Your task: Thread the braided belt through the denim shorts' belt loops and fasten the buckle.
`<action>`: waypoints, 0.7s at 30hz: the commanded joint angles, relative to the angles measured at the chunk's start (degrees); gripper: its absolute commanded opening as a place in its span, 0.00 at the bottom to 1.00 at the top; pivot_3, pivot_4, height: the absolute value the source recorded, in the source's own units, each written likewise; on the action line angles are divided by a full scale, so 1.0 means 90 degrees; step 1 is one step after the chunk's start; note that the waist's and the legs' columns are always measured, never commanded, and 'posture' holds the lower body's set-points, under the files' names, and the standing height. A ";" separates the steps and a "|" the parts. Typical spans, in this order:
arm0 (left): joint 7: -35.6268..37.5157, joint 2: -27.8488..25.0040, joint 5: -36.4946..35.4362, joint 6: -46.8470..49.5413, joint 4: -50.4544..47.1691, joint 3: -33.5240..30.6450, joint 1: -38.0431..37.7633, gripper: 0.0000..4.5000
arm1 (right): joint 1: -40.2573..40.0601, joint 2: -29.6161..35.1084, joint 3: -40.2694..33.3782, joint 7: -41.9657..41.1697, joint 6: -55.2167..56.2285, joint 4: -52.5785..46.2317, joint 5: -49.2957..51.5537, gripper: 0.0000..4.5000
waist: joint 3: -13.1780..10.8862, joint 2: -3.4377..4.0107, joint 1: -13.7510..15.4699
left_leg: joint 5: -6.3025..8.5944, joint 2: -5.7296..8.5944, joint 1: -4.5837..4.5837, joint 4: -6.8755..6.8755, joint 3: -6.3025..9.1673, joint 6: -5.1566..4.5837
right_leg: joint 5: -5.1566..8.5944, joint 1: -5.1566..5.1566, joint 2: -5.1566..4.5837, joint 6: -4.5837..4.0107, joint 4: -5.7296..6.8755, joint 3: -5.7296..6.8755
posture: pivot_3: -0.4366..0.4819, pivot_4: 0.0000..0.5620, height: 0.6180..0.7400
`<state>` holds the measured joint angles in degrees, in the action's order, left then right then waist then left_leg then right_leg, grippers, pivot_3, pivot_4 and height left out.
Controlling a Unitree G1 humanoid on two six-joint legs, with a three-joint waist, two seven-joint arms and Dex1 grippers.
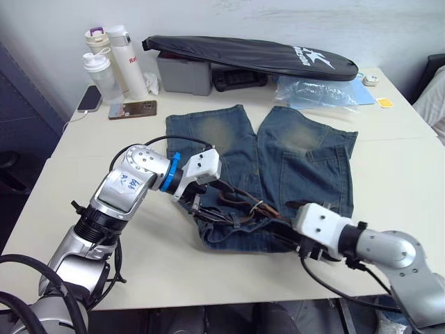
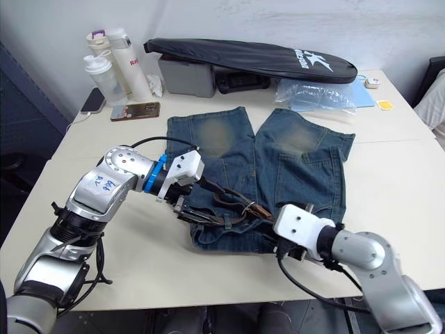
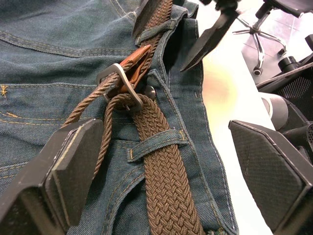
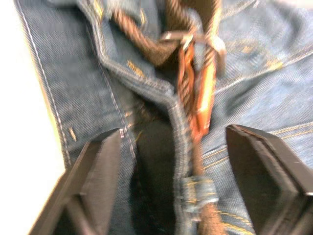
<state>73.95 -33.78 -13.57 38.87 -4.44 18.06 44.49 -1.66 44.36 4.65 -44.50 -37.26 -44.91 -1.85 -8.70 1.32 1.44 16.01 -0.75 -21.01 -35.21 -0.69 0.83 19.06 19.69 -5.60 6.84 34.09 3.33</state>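
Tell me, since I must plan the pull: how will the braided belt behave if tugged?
The braided belt curves loosely, so probably floppy. Its woven surface likely grips the belt loops. The metal buckle may snag denim.

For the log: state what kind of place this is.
Probably an office or lab room, not a home: a plain pale work table against a white wall, an office chair base on the floor, and drink bottles, a phone and a black racket bag.
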 commanded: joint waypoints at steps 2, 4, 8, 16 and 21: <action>0.0095 0.0054 -0.0071 -0.0172 0.0107 0.0132 0.0022 0.91 | -0.0024 0.0252 -0.2314 -0.1255 -0.1042 -0.0970 0.2110 1.00 | 0.0000 -0.0001 0.0012 | 0.0001 0.0000 0.0004 0.0000 0.0003 -0.0002 | 0.0000 -0.0002 0.0000 0.0000 0.0000 -0.0004 | 0.48 0.27 1.00; 0.0115 0.0033 0.0053 -0.0336 0.0169 0.0291 0.0012 0.76 | 0.0205 0.0330 -0.2722 -0.1282 -0.1391 -0.0978 0.2582 1.00 | -0.0002 -0.0006 0.0006 | 0.0003 0.0000 0.0005 -0.0001 0.0004 -0.0005 | 0.0000 -0.0006 -0.0001 0.0000 0.0000 -0.0007 | 0.48 0.27 1.00; -0.0004 -0.0026 0.0408 -0.0668 0.0376 0.0586 -0.0028 0.42 | 0.0549 0.0472 -0.3177 -0.1115 -0.1928 -0.0990 0.3197 1.00 | -0.0001 -0.0005 0.0002 | 0.0013 -0.0002 0.0014 -0.0002 -0.0001 -0.0023 | 0.0000 -0.0008 0.0000 0.0000 0.0000 -0.0019 | 0.48 0.27 1.00; -0.0357 0.0343 0.0655 -0.0828 0.0755 0.0777 -0.0158 0.00 | 0.0927 0.0986 -0.3166 -0.0636 -0.2243 -0.0716 0.3527 1.00 | -0.0001 -0.0005 0.0008 | 0.0021 0.0005 0.0008 -0.0006 -0.0003 -0.0037 | 0.0000 -0.0006 -0.0003 -0.0001 -0.0002 -0.0036 | 0.48 0.27 1.00; -0.0434 0.0377 0.0719 -0.0670 0.0418 0.0992 -0.0586 0.00 | 0.1095 0.1173 -0.2877 -0.0329 -0.2235 -0.0577 0.3529 1.00 | 0.0001 -0.0002 -0.0002 | 0.0020 0.0002 0.0008 -0.0006 -0.0006 -0.0036 | 0.0000 -0.0005 -0.0001 -0.0001 -0.0002 -0.0042 | 0.48 0.27 1.00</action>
<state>70.12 -30.08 -7.05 32.25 2.06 26.28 39.88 7.60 53.94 -21.72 -48.47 -57.62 -49.35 29.45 -8.70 1.30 1.43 16.19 -0.74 -20.94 -35.26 -0.74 0.51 19.06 19.66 -5.60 6.83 34.07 2.93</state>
